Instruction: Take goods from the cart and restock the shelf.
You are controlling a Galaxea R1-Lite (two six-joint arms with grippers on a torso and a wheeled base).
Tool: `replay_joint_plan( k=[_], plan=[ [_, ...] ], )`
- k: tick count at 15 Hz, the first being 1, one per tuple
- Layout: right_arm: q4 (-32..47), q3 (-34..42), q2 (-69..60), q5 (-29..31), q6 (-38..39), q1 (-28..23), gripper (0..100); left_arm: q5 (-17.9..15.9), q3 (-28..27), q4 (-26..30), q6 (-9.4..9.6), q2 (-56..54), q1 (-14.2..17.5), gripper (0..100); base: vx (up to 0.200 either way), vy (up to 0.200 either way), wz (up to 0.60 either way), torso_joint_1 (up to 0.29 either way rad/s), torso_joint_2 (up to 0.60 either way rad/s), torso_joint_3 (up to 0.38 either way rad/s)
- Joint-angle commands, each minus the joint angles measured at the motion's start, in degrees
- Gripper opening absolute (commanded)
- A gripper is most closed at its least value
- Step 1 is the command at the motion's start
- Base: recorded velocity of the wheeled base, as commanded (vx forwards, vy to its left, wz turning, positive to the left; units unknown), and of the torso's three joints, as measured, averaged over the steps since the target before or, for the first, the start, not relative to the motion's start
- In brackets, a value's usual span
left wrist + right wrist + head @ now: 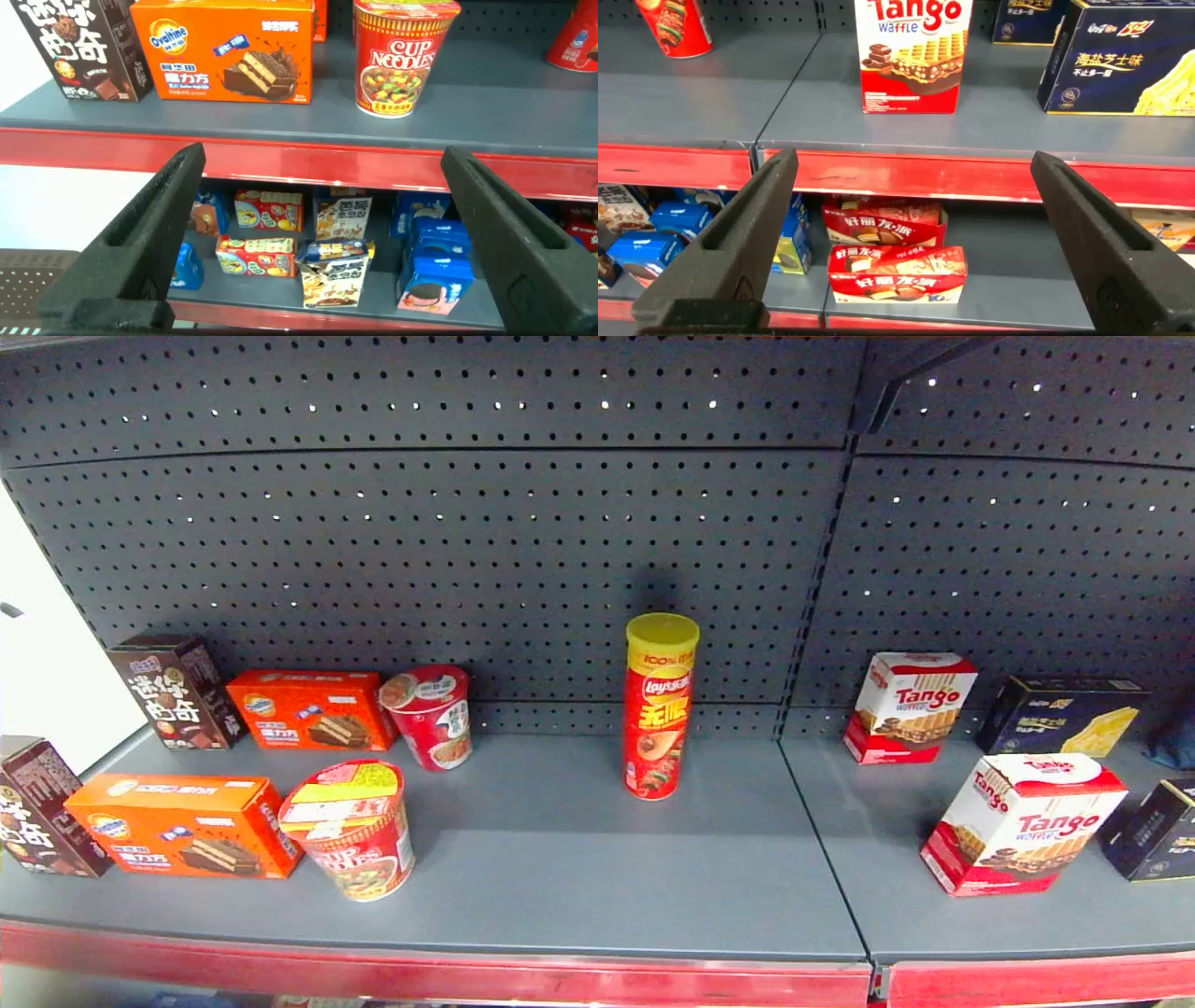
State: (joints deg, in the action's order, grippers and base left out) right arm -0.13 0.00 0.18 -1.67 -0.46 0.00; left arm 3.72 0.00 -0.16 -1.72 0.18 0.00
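Head view looks down onto the shelf (579, 868); both wrist views, low and close, face its red lip (308, 154).

shelf (579, 868) | chip can (659, 709) centre | noodle cups (359, 831) left | waffle boxes (1018, 821) right

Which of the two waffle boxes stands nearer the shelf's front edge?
The right-hand waffle box, angled and well forward; the other waffle box stands back near the pegboard.

A dark perforated panel (467, 541) spans the background, a slanted bracket (920, 373) sits high on its right, a white wall (42, 653) borders its left.
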Motion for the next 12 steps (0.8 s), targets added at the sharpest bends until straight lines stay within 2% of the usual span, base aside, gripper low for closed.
replay_joint_plan(
  k=[1, 12],
  plan=[
    [0.0, 0.0, 0.1, 0.1, -0.1, 0.0, 100, 0.1, 0.0, 0.0, -0.13, 0.1, 0.0, 100, 0.0, 0.0, 0.6, 0.002, 0.0, 0.007],
    [0.0, 0.0, 0.1, 0.3, -0.2, 0.0, 100, 0.4, 0.0, 0.0, -0.21, 0.1, 0.0, 100, 0.0, 0.0, 0.6, 0.001, 0.0, 0.0]
  ],
)
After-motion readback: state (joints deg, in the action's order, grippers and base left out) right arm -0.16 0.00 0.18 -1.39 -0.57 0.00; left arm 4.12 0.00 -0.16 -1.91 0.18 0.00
